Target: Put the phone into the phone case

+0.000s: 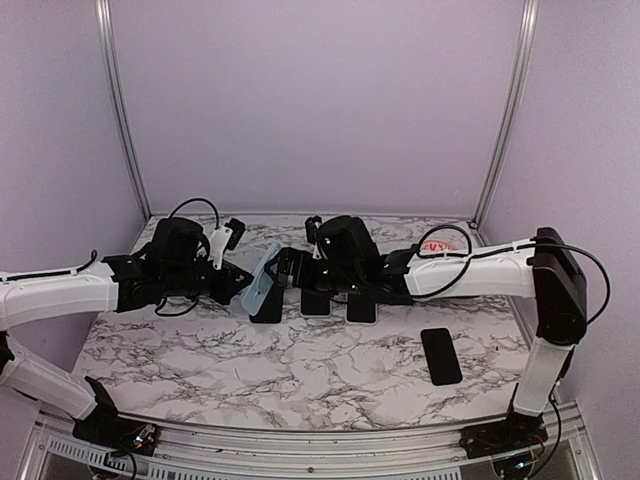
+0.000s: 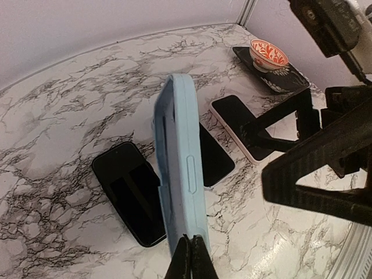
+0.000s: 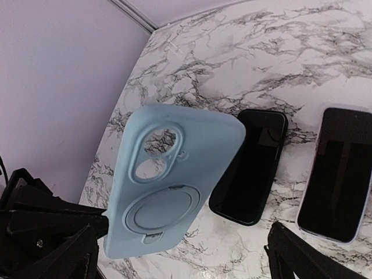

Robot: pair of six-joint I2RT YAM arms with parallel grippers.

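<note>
**Left gripper (image 2: 189, 258) pinches phone case (image 2: 183, 163) on edge as right gripper (image 1: 290, 268) spreads wide**

Clenched on the lower rim of the light-blue phone case, the left gripper holds it clear of the marble table (image 1: 250, 370), tilted on edge. This probably keeps the case steady for loading. The case's back faces the right gripper, which hovers just beside it with its jaws wide apart and nothing between them. The case appears unfilled, since its camera cut-out shows straight through.

Three phones lie flat in a row beneath both grippers. A black phone (image 3: 250, 165) is closest to the case, with a pale-edged phone (image 3: 337, 174) to its right. A fourth phone (image 1: 440, 355) lies well apart at near right. Which one belongs in the case cannot be told. A red-patterned bowl (image 2: 268, 53) sits far right, out of the way. The raised case and the right arm overhang the row, crowding any reach down.
</note>
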